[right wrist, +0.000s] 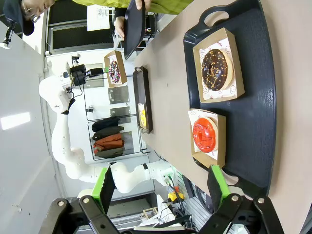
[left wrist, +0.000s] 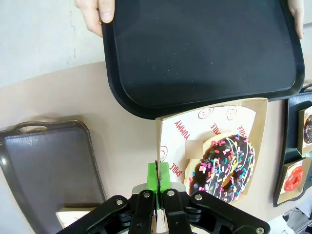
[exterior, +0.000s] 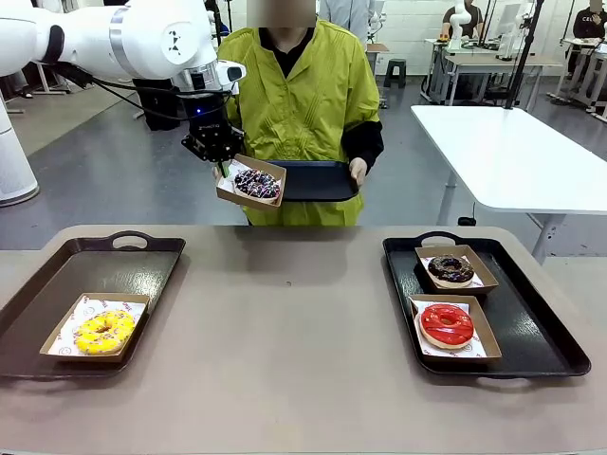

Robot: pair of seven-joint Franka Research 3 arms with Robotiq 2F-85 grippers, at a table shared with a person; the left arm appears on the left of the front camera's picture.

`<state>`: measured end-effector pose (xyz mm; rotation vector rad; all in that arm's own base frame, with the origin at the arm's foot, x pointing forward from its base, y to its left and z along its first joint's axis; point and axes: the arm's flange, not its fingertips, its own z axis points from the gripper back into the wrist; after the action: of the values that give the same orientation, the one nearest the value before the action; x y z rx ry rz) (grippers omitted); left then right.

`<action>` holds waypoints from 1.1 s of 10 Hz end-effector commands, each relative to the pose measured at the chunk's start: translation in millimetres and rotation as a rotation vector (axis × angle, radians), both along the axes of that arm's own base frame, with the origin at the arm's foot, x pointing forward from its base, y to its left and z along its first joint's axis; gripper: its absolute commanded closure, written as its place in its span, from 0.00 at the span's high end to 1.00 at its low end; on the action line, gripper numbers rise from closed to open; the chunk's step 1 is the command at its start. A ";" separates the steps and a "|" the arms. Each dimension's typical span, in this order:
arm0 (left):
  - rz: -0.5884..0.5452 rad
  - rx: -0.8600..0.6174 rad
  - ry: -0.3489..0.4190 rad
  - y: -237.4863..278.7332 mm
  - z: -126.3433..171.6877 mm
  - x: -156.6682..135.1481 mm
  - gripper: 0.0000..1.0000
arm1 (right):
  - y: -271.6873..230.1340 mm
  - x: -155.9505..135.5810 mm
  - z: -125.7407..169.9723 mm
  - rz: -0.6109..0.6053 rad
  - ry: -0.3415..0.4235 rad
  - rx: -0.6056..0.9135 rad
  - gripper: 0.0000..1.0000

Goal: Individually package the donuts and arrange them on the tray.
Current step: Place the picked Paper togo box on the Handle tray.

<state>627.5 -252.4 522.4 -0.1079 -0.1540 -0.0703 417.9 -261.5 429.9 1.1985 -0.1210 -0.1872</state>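
Near edge, left tray: yellow donut is sitting in its cardboard box at the tray's near corner; rest of this brown tray is lying bare.
Right tray: 2 boxed donuts are resting here, chocolate donut behind, red donut in front, boxes just beside each other.
Left gripper: jaws are pressed together, pinching the edge of the lifted box; green pads are clamping the cardboard rim.
Sprinkled donut: dark glaze, white stripes, bright sprinkles; lying on printed paper, riding tilted in that box above the table's far edge.
Person's tray: both of the person's hands are holding a black tray up, its edge overlapping the lifted box.
Right gripper: jaws are standing spread, gripping nothing, hanging off beside the right tray.
Progress: all 4 donuts are looking boxed; by my reading 1 is being delivered now, 3 are waiting.
Looks: red glossy, yellow speckled, chocolate crumb-topped.
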 end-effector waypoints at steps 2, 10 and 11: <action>0.000 0.000 0.000 0.0 0.0 0.0 0.01 | -2.9 -0.1 0.6 0.014 0.002 0.001 1.00; -0.013 -0.067 -0.017 136.8 34.8 -78.8 0.01 | -2.9 -0.1 0.6 0.014 0.002 0.001 1.00; -0.016 -0.052 -0.019 152.4 29.4 -86.2 0.01 | -2.9 -0.1 0.6 0.014 0.002 0.001 1.00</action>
<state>558.3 -110.1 562.8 -0.1436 -0.1576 -0.0624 418.0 -262.0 429.9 1.1987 -0.1207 -0.1875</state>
